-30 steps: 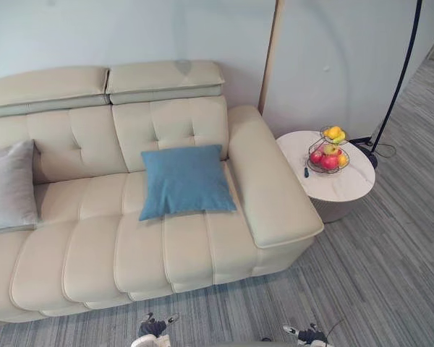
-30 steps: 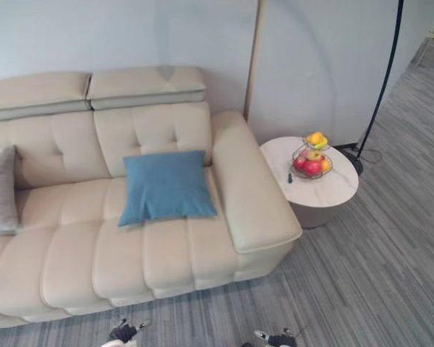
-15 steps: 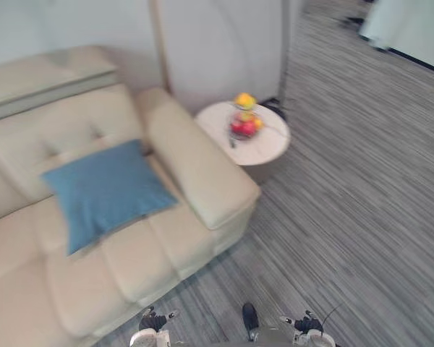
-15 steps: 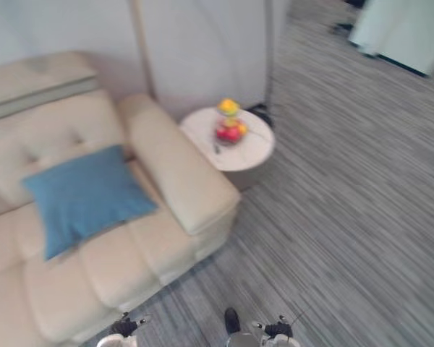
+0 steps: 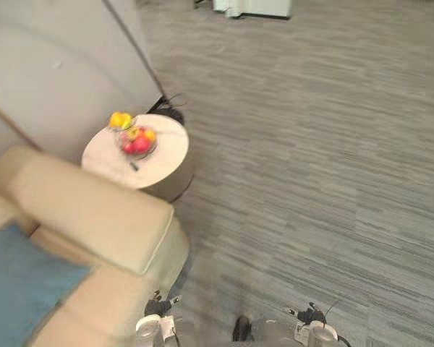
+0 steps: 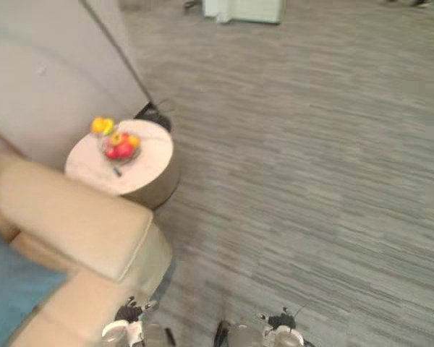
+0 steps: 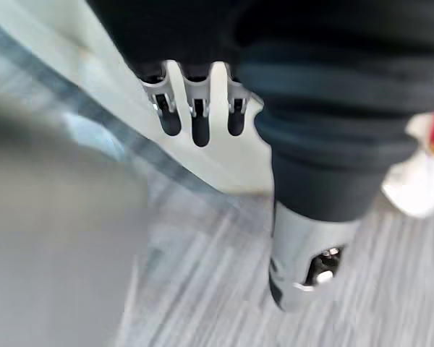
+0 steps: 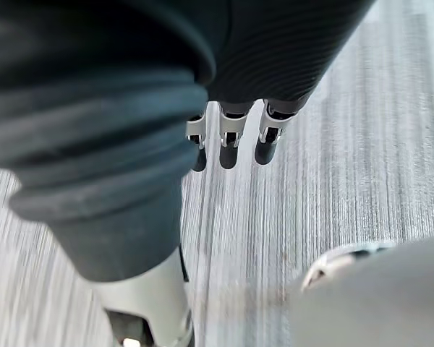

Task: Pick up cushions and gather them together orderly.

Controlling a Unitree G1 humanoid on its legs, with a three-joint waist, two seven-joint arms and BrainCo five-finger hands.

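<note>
A blue cushion (image 5: 14, 289) lies on the seat of the beige sofa (image 5: 87, 213), at the lower left edge of the eye views, and is partly cut off. My left hand (image 7: 201, 119) hangs beside the sofa's pale side above the carpet, its fingers straight and holding nothing. My right hand (image 8: 229, 141) hangs over the grey striped carpet, also open and empty. Both hands are well away from the cushion.
A round pale side table (image 5: 163, 155) with a wire basket of fruit (image 5: 134, 139) stands just past the sofa's armrest. A dark lamp base (image 5: 168, 113) sits by the wall behind it. A white cabinet (image 5: 253, 7) stands far off. Grey carpet stretches to the right.
The camera has swung to the right: the sofa and blue cushion have slid to the lower left edge and the grey cushion has left the picture. Nothing was picked up.
</note>
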